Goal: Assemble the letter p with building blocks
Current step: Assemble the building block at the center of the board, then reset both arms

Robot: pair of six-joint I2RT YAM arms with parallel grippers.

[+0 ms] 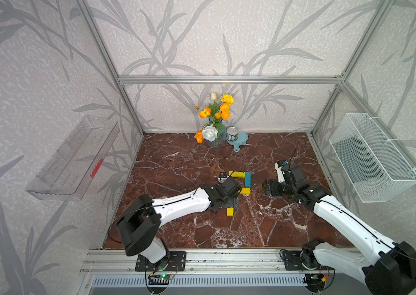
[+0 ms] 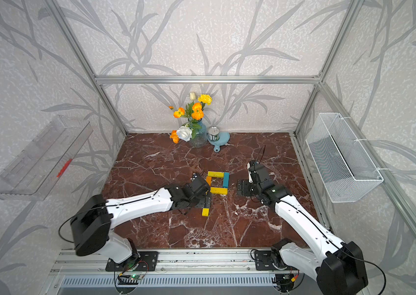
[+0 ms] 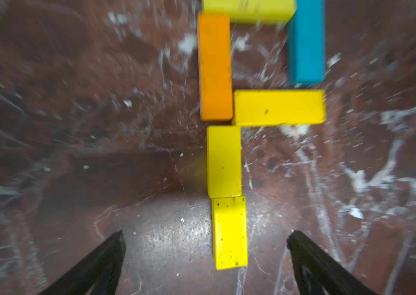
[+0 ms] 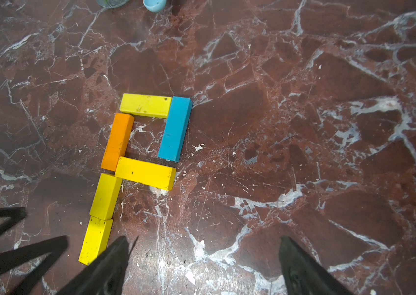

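Six building blocks (image 3: pixel 278 107) lie flat on your counter (image 4: pixel 291 132). Together they make the letter p (image 2: pixel 217 190), near the middle, between your two arms.

The stem has three blocks set end to end: the orange block (image 4: pixel 117 141) at the far end, then the middle stem block (image 4: pixel 106 196), yellow, then the last yellow block (image 4: pixel 95 240) nearest the arm bases. They are not quite in one straight line.

The top yellow block (image 4: pixel 145 105) sits just beside the far end of the orange block and touches the blue block (image 4: pixel 175 129), which runs down the side. The lower yellow block (image 4: pixel 148 173) closes the loop; it touches the orange block and sits just beside the blue one.

Your left tool (image 3: pixel 206 233) hangs over the near end of the stem, fingers spread wide. The end of the last yellow block lies between them, and neither finger touches it.

Your right tool (image 4: pixel 203 238) is spread wide too and holds nothing; only bare counter shows between its fingers. It hangs just beside the loop, on the blue block's side.

At the back of the counter you have a vase of flowers (image 1: pixel 217 142) and a can (image 1: pixel 232 133) on a blue dish (image 1: pixel 242 138), well apart from the letter.
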